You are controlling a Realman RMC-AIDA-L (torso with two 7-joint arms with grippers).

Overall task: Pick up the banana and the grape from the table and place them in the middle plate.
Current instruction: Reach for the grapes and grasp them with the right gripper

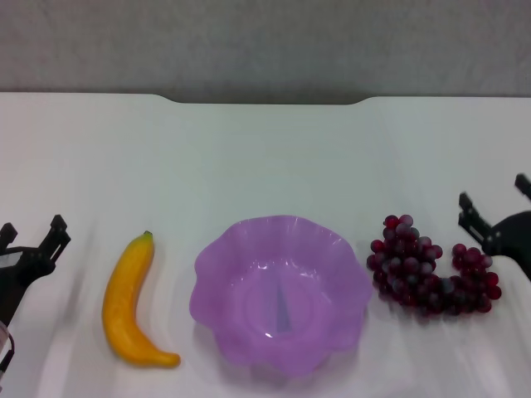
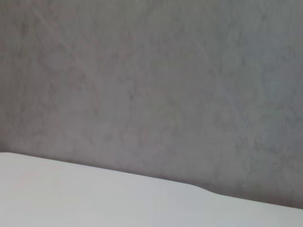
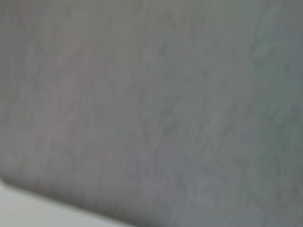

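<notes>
Probably the banana point(image 1: 133, 303) is light, stiff and smooth-skinned, so a grip across its thick middle should hold best; it lies on the counter point(image 1: 265, 157) just left of the empty middle plate point(image 1: 217, 264). By contrast, the grape point(image 1: 431, 275) bunch to the plate's right looks lumpy and loose, likely best pinched around its bulk. At the left edge the left pincer point(image 1: 33, 236) hovers with its fingers spread, while the right pincer point(image 1: 496, 199), likewise released, hangs near the grape.
</notes>
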